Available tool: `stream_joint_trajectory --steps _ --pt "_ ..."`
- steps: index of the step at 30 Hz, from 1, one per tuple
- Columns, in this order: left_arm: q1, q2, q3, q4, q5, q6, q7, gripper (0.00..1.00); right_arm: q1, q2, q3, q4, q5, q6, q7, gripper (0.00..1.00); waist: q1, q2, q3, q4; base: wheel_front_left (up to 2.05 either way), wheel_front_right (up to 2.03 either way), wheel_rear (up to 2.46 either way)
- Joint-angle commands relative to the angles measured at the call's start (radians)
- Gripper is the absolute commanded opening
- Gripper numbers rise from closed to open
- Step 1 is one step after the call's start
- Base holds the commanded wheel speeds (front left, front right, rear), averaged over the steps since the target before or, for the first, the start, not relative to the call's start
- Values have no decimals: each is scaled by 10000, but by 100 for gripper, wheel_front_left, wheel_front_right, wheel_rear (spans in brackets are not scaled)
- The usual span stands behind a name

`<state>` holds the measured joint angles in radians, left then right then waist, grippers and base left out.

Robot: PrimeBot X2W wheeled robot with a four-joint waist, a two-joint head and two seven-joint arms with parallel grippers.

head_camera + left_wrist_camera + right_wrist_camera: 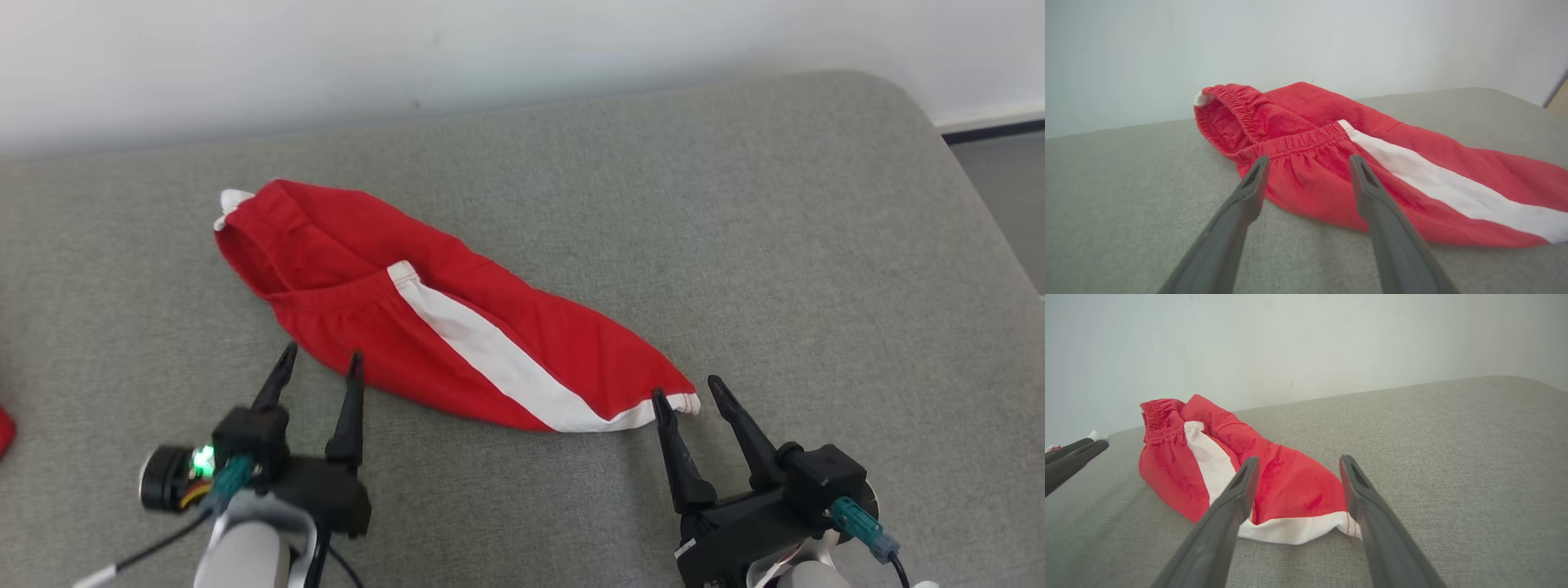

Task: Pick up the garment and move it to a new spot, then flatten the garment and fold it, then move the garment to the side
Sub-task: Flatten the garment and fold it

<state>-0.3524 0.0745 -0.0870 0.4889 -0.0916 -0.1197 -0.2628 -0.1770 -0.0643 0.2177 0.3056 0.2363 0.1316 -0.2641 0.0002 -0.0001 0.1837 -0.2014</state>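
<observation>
so the red garment point(457, 327) lies long and rumpled in the middle of the grey bench point(735, 204); the left claw point(322, 353) and right claw point(686, 387) are both spread apart and hold nothing, one at each end; i think flattening, folding and moving aside are all left.

The garment point(457, 327) is bright red with 1 broad white stripe point(498, 359) and a white hem point(633, 418) just ahead of the black right hand point(686, 388). The black left hand point(322, 353) carries a green light point(202, 461). The surface point(735, 204) is flecked grey.
</observation>
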Motion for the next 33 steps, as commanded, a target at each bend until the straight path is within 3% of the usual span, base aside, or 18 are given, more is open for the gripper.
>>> stream_joint_trajectory --steps 1,16,32,33 --pt "-480 101 -175 301 75 -40 -31 100 -79 14 -8 6 46 -18 -2 100 -2 1 476 -333 0 0 0" --pt "-4442 1113 -2931 3861 -1052 -95 385 100 -275 44 142 91 124 -18 -2 100 -2 1 981 -513 0 0 0" --pt "-5026 1504 -5250 4589 -3284 -97 1480 100 -181 39 209 207 85 -18 -1 100 -2 1 720 -180 0 0 0" --pt "-5031 1563 -5428 4561 -3443 -97 1586 90 -192 37 220 220 90 -18 -1 100 -2 1 712 -183 0 0 0"
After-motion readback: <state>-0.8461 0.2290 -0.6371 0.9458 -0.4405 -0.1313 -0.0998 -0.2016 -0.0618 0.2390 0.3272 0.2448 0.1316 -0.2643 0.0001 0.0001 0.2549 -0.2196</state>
